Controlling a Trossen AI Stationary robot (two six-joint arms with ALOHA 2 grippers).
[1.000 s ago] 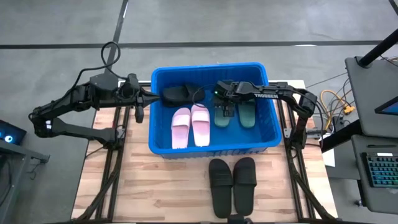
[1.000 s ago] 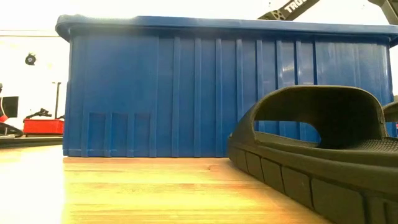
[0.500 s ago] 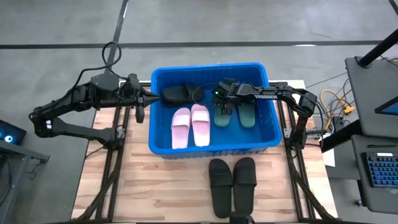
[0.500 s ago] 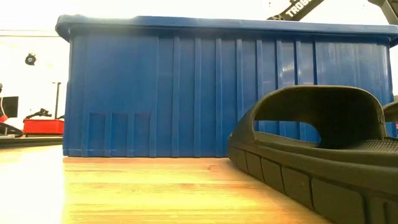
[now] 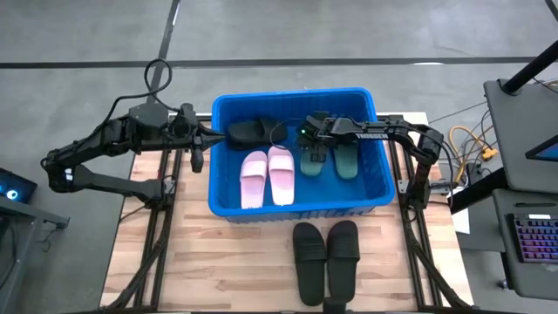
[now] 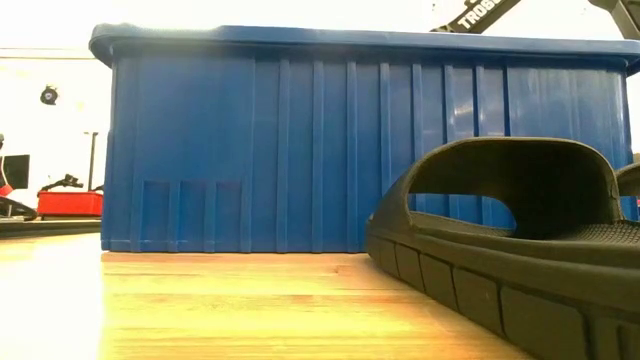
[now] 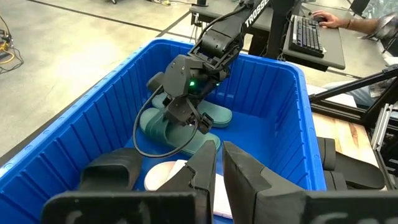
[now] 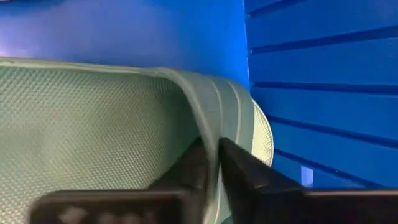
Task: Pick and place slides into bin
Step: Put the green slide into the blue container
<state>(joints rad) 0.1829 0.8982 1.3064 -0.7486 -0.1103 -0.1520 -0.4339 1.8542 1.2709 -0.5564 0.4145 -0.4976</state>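
While the big blue bin (image 5: 296, 202) fills the upper middle of the overhead shot on the wooden table (image 5: 227, 262), most of the slides are already inside it. Pink pair (image 5: 267, 175) sits center-left in the tub, green pair (image 5: 330, 160) to the right of it, one black slide (image 5: 247, 132) in the bin's upper left corner. A black pair (image 5: 326, 258) is on the table just below the bin, bottom center.

Right gripper (image 5: 316, 148) is down in the bin, fingers pinched on the strap of the left green slide (image 5: 312, 162). Left gripper (image 5: 218, 133) hangs at the bin's left rim near the black slide, fingers closed on nothing.
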